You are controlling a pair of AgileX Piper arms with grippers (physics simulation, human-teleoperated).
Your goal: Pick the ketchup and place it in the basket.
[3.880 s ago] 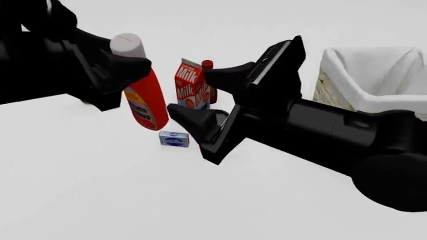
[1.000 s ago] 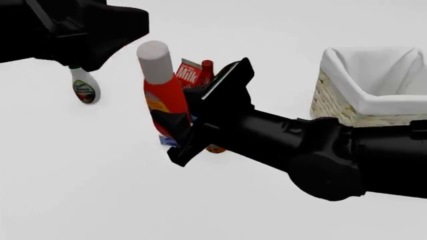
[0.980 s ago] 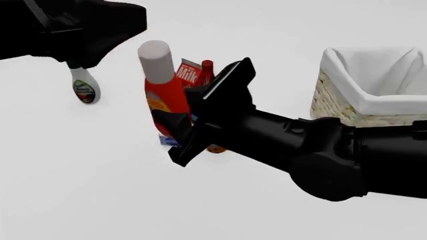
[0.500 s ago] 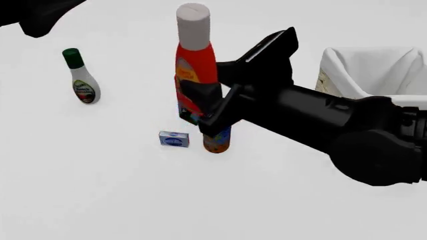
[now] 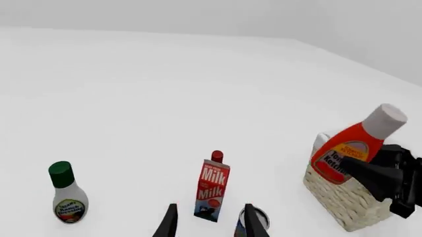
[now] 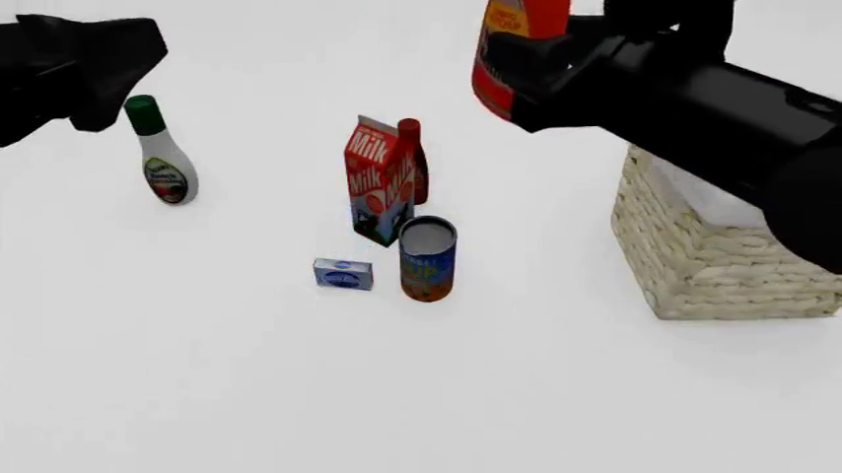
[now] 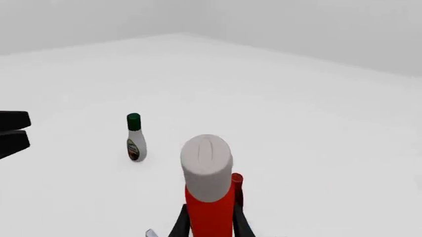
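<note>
The ketchup (image 6: 504, 54), a red-orange bottle with a yellow label, is held high in the air by my right gripper (image 6: 559, 77), which is shut on its body. Its cap is cut off by the top edge of the front view. It hangs just left of the wicker basket (image 6: 717, 261), whose top my right arm hides. In the left wrist view the ketchup (image 5: 353, 145) is tilted in front of the basket (image 5: 343, 200). The right wrist view shows its grey cap (image 7: 206, 165) between the fingers (image 7: 181, 224). My left gripper (image 6: 105, 64) is open and empty at the far left.
A white bottle with a green cap (image 6: 161, 158) stands at the left. A milk carton (image 6: 375, 182), a dark red bottle (image 6: 412, 158) behind it, a printed can (image 6: 428, 258) and a small blue box (image 6: 343, 274) cluster mid-table.
My right gripper has taken the ketchup from my left gripper and carried it up and to the right, up to the basket. My left arm has drawn back to the left.
</note>
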